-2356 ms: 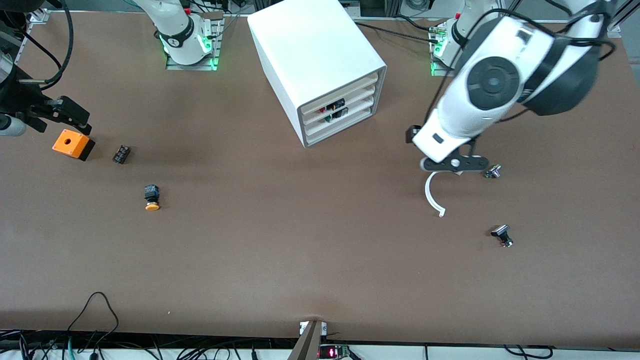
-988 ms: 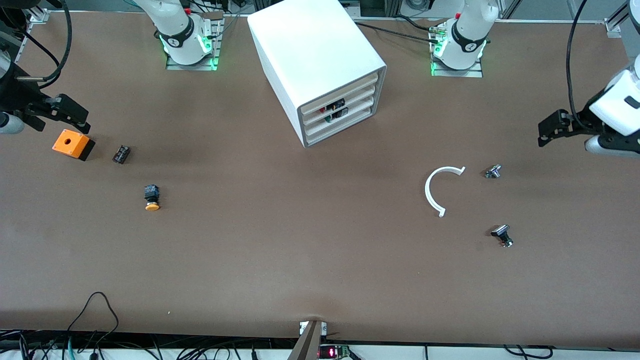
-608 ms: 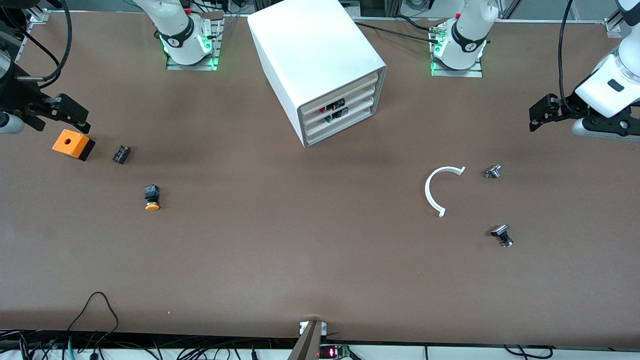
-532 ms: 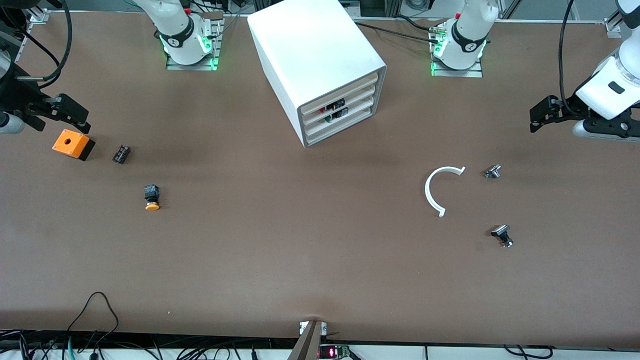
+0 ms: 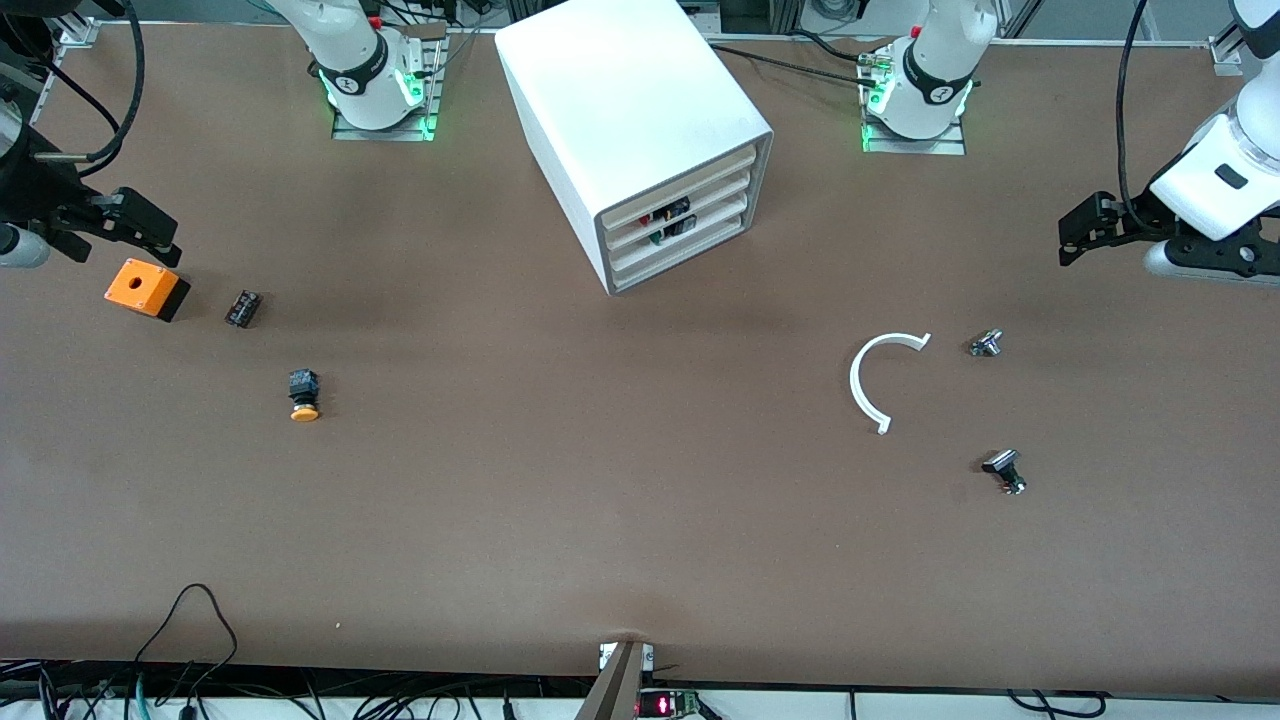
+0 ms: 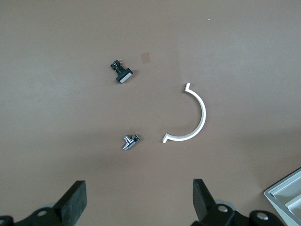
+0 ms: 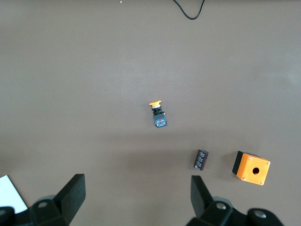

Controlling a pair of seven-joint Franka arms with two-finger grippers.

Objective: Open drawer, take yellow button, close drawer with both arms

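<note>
The big white plastic cabinet (image 5: pixel 640 130) stands on the brown counter (image 5: pixel 600 500) between the two arm bases, and its top drawer (image 5: pixel 690 183), a shallow white tray with a sloped front, sits pushed in flush above the lower ones.

The small push button with the orange-yellow cap and dark square body (image 5: pixel 303 394) lies on its side on the bare counter toward the right arm's end, nearer the front camera than the small black ribbed block (image 5: pixel 242 308) and the orange box with a hole (image 5: pixel 146 288).

The right pincer (image 7: pixel 136 195) hangs released over that end, its fingers (image 7: pixel 70 193) spread wide with nothing between them.

The left pincer (image 6: pixel 138 200) hovers over the left arm's end, likewise released and empty. Under it lie a white plastic half-ring (image 5: pixel 875 378), a small silver fitting (image 5: pixel 985 344) and a black-capped button (image 5: pixel 1004 470), each apart from the others.
</note>
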